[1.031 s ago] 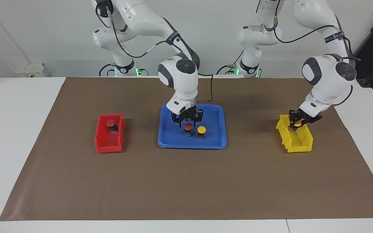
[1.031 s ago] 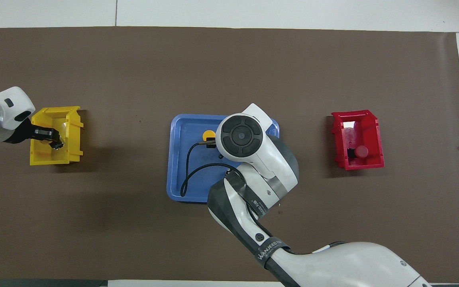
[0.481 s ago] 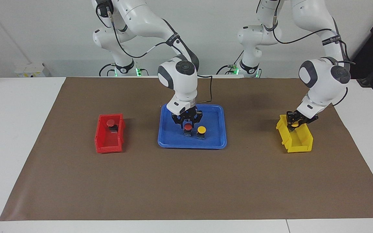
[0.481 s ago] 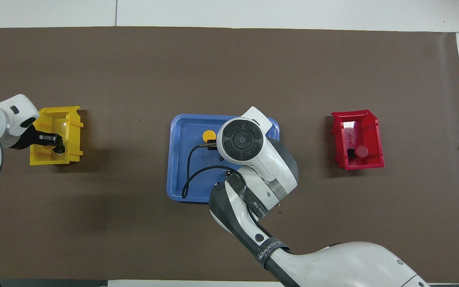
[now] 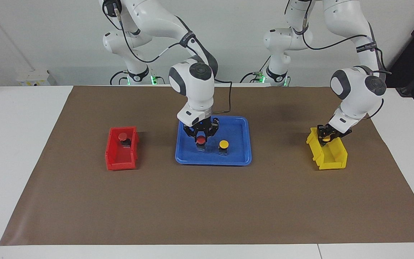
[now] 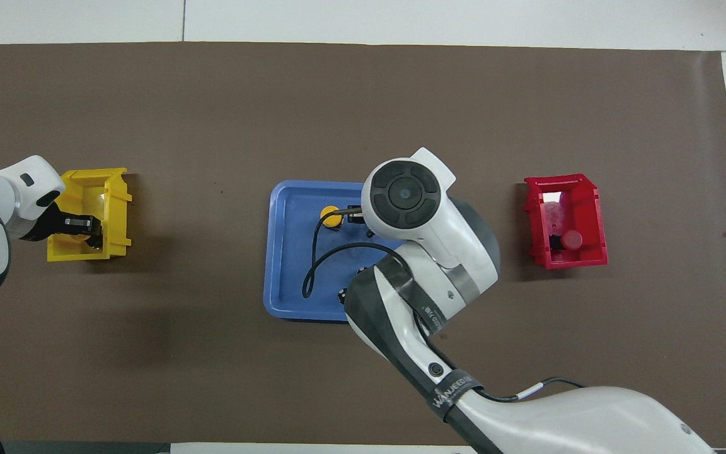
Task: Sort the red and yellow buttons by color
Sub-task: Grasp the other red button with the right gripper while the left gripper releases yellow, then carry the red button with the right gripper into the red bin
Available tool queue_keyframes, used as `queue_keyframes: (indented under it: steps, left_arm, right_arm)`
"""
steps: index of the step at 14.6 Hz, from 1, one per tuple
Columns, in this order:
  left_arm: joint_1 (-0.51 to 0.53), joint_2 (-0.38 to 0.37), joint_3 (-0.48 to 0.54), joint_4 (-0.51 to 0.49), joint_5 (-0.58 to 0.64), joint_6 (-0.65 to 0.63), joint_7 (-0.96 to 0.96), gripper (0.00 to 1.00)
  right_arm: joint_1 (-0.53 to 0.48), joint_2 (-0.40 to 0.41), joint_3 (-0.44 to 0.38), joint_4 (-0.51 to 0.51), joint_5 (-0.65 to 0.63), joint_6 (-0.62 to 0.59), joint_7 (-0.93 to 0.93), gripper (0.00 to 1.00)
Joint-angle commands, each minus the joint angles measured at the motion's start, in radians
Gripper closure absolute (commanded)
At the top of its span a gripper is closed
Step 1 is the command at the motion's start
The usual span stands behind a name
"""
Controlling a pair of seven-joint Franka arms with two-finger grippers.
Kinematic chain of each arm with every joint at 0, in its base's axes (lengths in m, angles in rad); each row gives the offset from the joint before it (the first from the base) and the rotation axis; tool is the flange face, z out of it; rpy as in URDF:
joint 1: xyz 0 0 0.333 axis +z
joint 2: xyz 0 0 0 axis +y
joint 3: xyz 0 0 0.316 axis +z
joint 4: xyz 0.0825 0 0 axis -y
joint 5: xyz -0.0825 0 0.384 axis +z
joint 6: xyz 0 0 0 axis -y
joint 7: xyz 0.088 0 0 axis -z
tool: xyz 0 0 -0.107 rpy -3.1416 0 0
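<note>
My right gripper (image 5: 201, 135) is shut on a red button (image 5: 201, 140) and holds it just over the blue tray (image 5: 237, 158); in the overhead view its wrist hides both. A yellow button (image 5: 223, 144) stands on the tray beside it and also shows in the overhead view (image 6: 329, 218). My left gripper (image 5: 325, 135) is down in the yellow bin (image 5: 333, 163), opening to let go of a yellow button (image 5: 325, 138). Another red button (image 5: 122, 136) sits in the red bin (image 5: 120, 164).
The tray (image 6: 284, 277) lies mid-table, the yellow bin (image 6: 118, 208) toward the left arm's end, the red bin (image 6: 597, 211) toward the right arm's end. Two small black cylinders (image 6: 341, 295) lie on the tray, nearer the robots. A brown mat (image 5: 207, 208) covers the table.
My right gripper closed on the red button and carried it a little toward the red bin. My left gripper sank deeper into the yellow bin with its yellow button.
</note>
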Motion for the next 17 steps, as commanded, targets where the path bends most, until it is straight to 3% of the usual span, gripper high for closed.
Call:
queue_keyframes:
  steps: [1, 4, 6, 7, 9, 10, 13, 15, 17]
  left_arm:
    - [0.006, -0.007, -0.004, -0.005, -0.031, 0.018, -0.016, 0.35]
    - [0.007, -0.007, -0.004, 0.031, -0.033, -0.011, -0.018, 0.35]
    - [0.007, -0.005, -0.004, 0.11, -0.033, -0.106, -0.018, 0.34]
    - [0.006, -0.002, -0.004, 0.182, -0.032, -0.187, -0.013, 0.29]
    - [-0.009, 0.004, -0.003, 0.277, -0.024, -0.293, -0.015, 0.0]
    - [-0.031, 0.004, -0.01, 0.297, -0.024, -0.309, -0.039, 0.0]
    - [-0.225, -0.001, -0.016, 0.336, 0.025, -0.36, -0.49, 0.0]
    - [-0.349, -0.001, -0.019, 0.338, 0.021, -0.328, -0.79, 0.0]
    - [-0.458, 0.004, -0.02, 0.325, -0.011, -0.286, -0.97, 0.0]
  right_arm:
    - [-0.138, -0.13, 0.011, -0.046, -0.006, -0.132, -0.212, 0.76]
    - [-0.31, -0.15, 0.013, -0.057, 0.009, -0.161, -0.493, 0.75]
    - [-0.379, -0.155, 0.013, -0.078, 0.01, -0.149, -0.59, 0.75]
    - [-0.406, -0.162, 0.013, -0.097, 0.012, -0.131, -0.629, 0.75]
    - [-0.455, -0.182, 0.013, -0.161, 0.013, -0.067, -0.687, 0.75]
    - [-0.475, -0.194, 0.014, -0.204, 0.023, -0.011, -0.718, 0.75]
    - [-0.501, -0.228, 0.013, -0.323, 0.059, 0.107, -0.746, 0.75]
    - [-0.506, -0.247, 0.013, -0.388, 0.061, 0.177, -0.747, 0.75]
    - [-0.509, -0.248, 0.013, -0.437, 0.061, 0.251, -0.747, 0.75]
